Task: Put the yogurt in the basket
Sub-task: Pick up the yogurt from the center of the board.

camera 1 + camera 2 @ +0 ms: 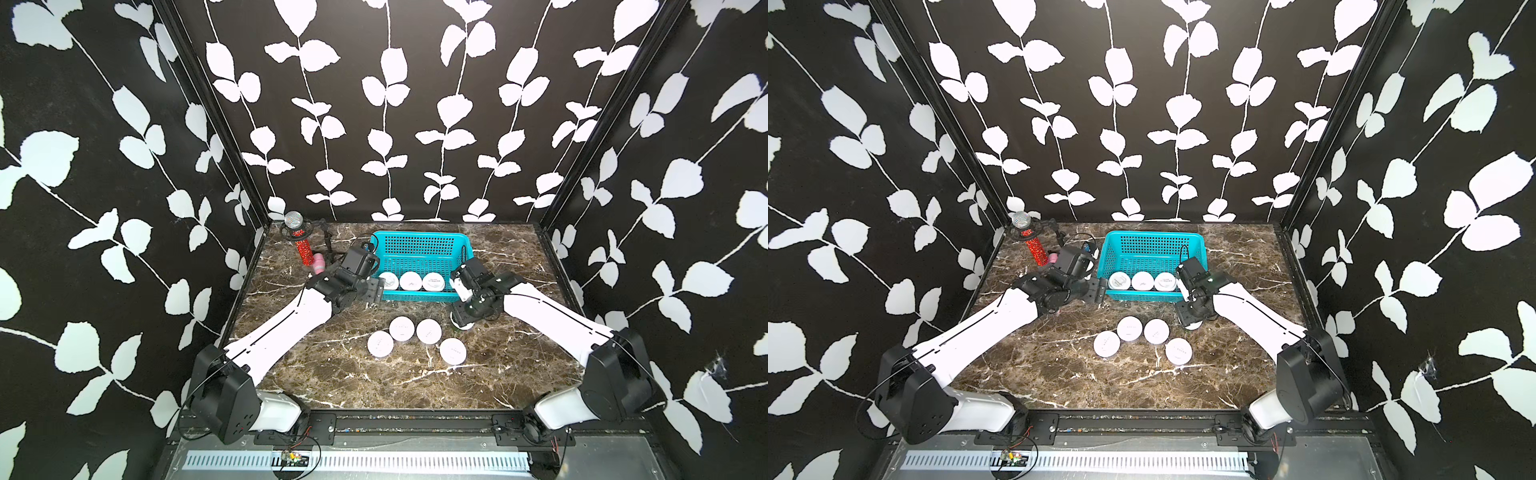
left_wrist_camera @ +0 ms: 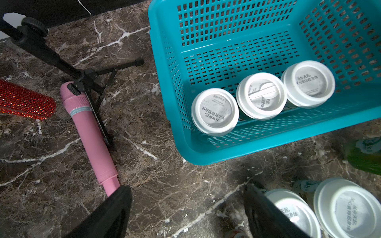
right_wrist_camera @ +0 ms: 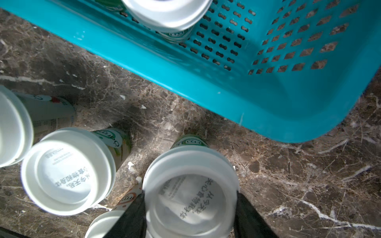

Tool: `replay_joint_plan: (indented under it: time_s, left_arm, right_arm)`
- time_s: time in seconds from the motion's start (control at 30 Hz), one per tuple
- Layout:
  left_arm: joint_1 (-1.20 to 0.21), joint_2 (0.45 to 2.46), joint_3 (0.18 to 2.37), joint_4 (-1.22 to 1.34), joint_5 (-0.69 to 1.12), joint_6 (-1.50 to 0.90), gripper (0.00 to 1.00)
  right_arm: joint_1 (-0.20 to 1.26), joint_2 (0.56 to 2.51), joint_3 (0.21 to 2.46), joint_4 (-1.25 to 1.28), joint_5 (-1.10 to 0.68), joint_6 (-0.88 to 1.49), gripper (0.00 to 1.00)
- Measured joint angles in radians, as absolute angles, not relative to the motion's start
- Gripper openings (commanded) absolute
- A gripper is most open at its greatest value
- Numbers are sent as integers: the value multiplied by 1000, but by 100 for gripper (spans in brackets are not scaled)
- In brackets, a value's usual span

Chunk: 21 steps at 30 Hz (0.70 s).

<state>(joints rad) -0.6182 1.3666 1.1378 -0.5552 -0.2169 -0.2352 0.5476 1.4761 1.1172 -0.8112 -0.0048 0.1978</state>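
Note:
The turquoise basket (image 1: 419,249) stands at the back middle of the marble table, and three yogurt cups (image 1: 410,281) line its near wall in both top views. Several more yogurt cups (image 1: 402,328) stand on the table in front of it. My right gripper (image 3: 190,197) is shut on one yogurt cup (image 3: 191,164), a black finger on each side of its white lid, just before the basket's right front corner (image 1: 462,322). My left gripper (image 2: 189,210) is open with bare marble between its fingers, at the basket's left front corner (image 1: 375,291).
A red glitter microphone (image 1: 302,247) on a black tripod stand (image 2: 92,78) and a pink slim microphone (image 2: 90,136) lie at the back left, close behind my left arm. Black walls with white leaves close in the table on three sides.

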Motion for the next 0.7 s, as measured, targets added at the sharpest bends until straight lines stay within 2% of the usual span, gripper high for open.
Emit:
replay_joint_plan:
  time_s: [0.7]
  left_arm:
    - [-618, 1371, 1138, -555, -213, -232, 86]
  right_arm:
    - [548, 1393, 1179, -814, -160, 189, 52]
